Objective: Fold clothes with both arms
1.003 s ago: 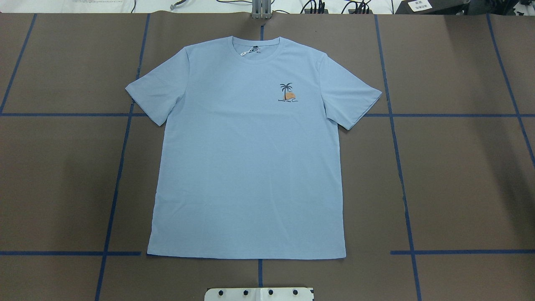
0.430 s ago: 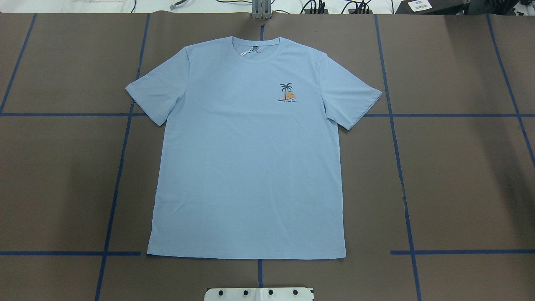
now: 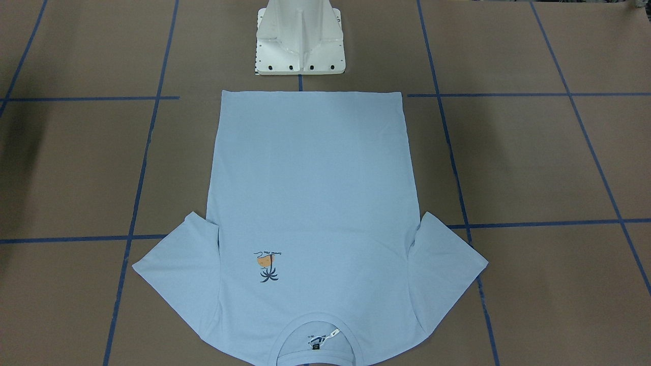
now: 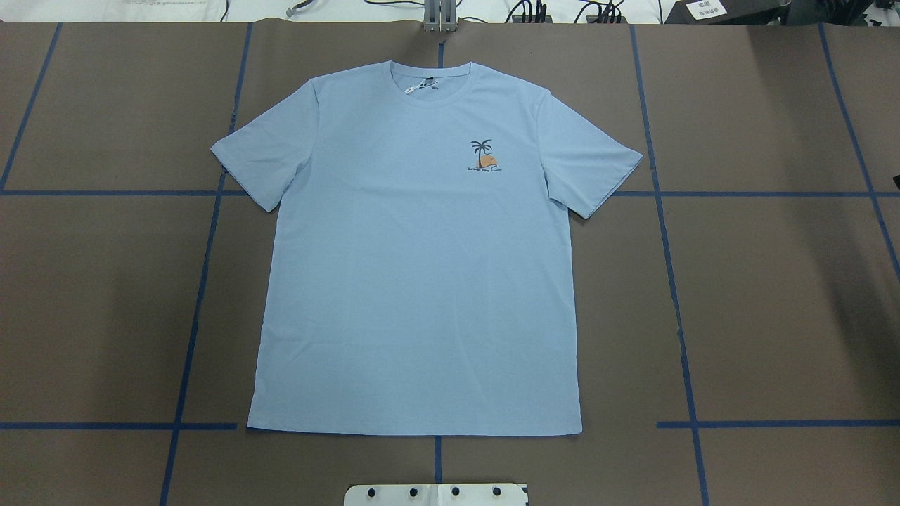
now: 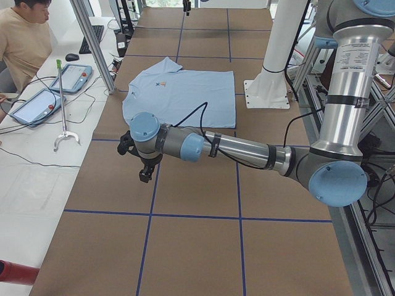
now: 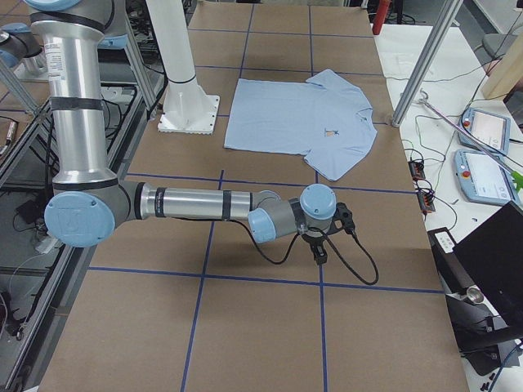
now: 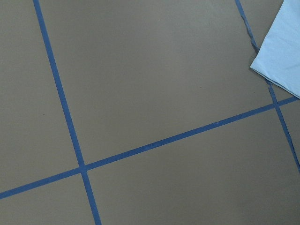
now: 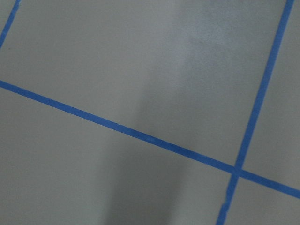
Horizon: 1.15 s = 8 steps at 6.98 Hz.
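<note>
Folding has not begun, going by how things lie: the shirt [image 4: 422, 281] is spread flat and face up, with 0 folds in it, both sleeves out and the print showing. Every fold is left to do.

The left tool [image 5: 144, 176] hangs over bare surface [image 4: 773, 316] well out to the left of the base [image 3: 300, 40], apart from the cloth. Its wrist camera catches only a sleeve corner [image 7: 281, 56] at the edge of its view. It shows in a side view only, so I cannot tell whether its fingers are apart or together. It holds nothing that can be seen.

The shirt lies just in front of the base, with the hem [image 4: 415, 430] nearest it and the collar [image 4: 436, 70] on the far side, roughly centred on it.

The right tool [image 6: 317, 249] hangs well out to the right of the base, also clear of the cloth. Its wrist camera sees only brown surface and blue tape. Again I cannot tell how its fingers stand.

Both arms probably need to come in toward the shirt before the 1st grasp.

No container shows in any view.
</note>
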Motion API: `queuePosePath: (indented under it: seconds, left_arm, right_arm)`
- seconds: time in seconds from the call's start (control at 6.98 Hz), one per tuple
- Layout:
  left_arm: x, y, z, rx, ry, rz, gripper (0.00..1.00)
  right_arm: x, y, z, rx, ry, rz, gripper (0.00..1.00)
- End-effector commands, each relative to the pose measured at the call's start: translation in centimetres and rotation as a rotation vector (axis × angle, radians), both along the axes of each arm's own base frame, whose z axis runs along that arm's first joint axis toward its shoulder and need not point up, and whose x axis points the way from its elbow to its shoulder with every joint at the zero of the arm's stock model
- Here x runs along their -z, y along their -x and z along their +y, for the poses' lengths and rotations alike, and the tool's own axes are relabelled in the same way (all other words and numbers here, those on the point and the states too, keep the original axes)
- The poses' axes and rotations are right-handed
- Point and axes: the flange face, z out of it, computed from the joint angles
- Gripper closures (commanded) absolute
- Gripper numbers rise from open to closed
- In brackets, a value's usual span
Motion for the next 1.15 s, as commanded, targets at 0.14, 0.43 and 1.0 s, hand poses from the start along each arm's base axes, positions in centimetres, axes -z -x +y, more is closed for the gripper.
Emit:
queuePosePath:
  seconds: [0.14,0.43,1.0]
  left_arm:
    - [1.6,-0.3,0.3,-0.009,-0.022,0.032,0.0]
    - [2.8,-0.3,0.8,-0.01,-0.045,0.037,0.0]
    - [2.9,-0.3,0.9,-0.012,-0.052,0.036,0.0]
  right_arm:
    - [7.7,15.4,-6.6,-0.11,0.105,-0.077,0.0]
    - [15.2,26.6,-8.9,-0.27,0.164,-0.079,0.0]
    - [15.9,35.0,-8.9,-0.426,0.168,-0.113,0.11]
